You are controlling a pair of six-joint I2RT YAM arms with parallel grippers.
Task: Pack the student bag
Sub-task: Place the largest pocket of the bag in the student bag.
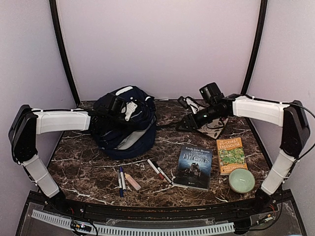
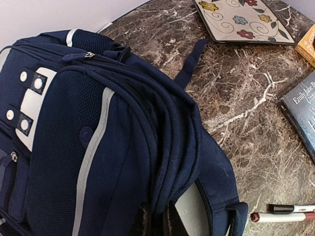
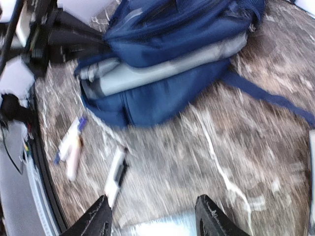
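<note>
The left arm [image 1: 61, 121] reaches inward from a raised elbow, its forearm level behind the left jaws, which are closed and just visible at the bottom edge of their own wrist view. The right arm [image 1: 260, 110] mirrors the pose from the opposite side, its wrist tipped downward just behind the right jaws. These stand parted, the two dark fingertips [image 3: 96, 216] well apart with nothing between them in a blurred wrist view.

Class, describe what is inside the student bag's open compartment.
Inside the student bag, only a pale grey flat surface shows through the open zip; lining or item, I cannot tell. The navy fabric covers everything deeper.
</note>
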